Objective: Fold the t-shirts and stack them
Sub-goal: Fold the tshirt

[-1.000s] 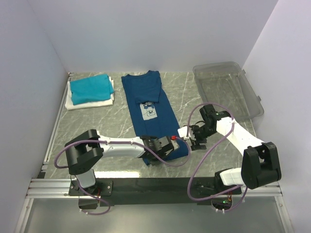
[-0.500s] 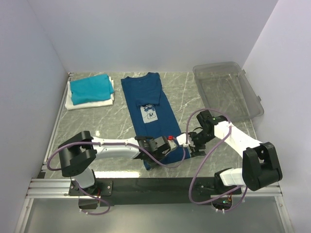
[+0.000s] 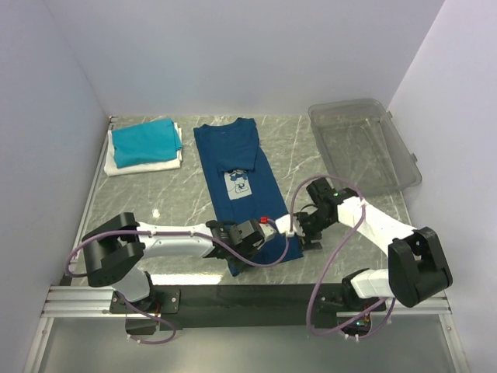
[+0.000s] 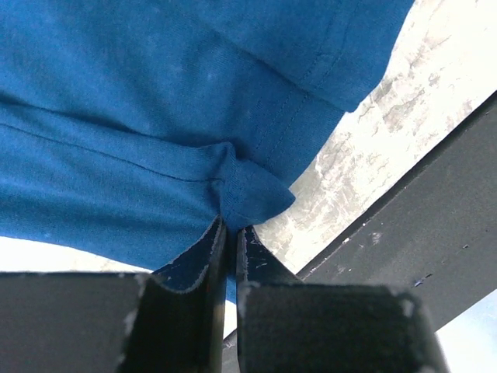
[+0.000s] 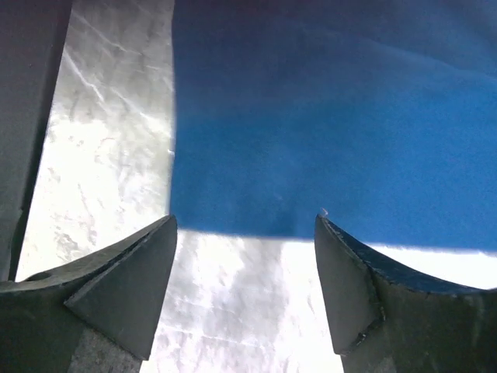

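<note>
The navy blue t-shirt (image 3: 233,151) lies lengthwise in the middle of the table, its pale chest print (image 3: 240,181) facing up. Over its near end, my left gripper (image 3: 260,237) is shut on a pinched bunch of the blue cloth (image 4: 241,186) by the hem; the jaws (image 4: 231,224) meet with fabric squeezed between them. My right gripper (image 3: 299,229) hangs open just beside the shirt's right edge. Its fingertips (image 5: 172,225) straddle bare table, with the cloth's straight edge (image 5: 311,155) just ahead of them. A folded teal t-shirt (image 3: 144,140) rests on a folded white one (image 3: 147,165) at the back left.
A clear plastic bin (image 3: 361,144) sits at the back right against the wall. The black mounting rail (image 4: 435,225) runs along the near edge close to the shirt's hem. White walls enclose the marble table (image 3: 311,155) on three sides.
The right gripper has moved left and lower, up to the shirt's right edge. The left arm has shifted slightly toward the near edge, its jaws still shut on the cloth.
</note>
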Robot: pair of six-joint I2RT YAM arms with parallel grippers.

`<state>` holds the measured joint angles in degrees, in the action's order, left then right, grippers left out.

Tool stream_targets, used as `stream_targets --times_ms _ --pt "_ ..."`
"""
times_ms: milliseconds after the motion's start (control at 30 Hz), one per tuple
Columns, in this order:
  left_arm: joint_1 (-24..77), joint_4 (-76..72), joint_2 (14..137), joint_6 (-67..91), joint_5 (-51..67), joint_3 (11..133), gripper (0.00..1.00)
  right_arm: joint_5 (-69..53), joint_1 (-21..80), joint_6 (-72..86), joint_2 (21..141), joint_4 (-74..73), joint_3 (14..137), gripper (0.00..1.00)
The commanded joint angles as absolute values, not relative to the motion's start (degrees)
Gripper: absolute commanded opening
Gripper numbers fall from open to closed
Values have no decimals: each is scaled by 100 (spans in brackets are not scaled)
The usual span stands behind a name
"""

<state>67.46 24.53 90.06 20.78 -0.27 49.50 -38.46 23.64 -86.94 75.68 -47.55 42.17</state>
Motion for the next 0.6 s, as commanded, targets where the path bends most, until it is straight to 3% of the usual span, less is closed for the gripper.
stream_targets --times_ms 0,233,567 --pt "6724 2013 8605 2285 123 4826 1 -4357 1873 -8665 7629 -5217 4789 78" --pt "6724 1697 8482 2373 228 4509 1 -4930 1688 -9087 7550 -5748 4817 80" --pt "6715 897 8218 2707 659 3982 1 -4307 1819 -9405 7321 -5407 4026 79"
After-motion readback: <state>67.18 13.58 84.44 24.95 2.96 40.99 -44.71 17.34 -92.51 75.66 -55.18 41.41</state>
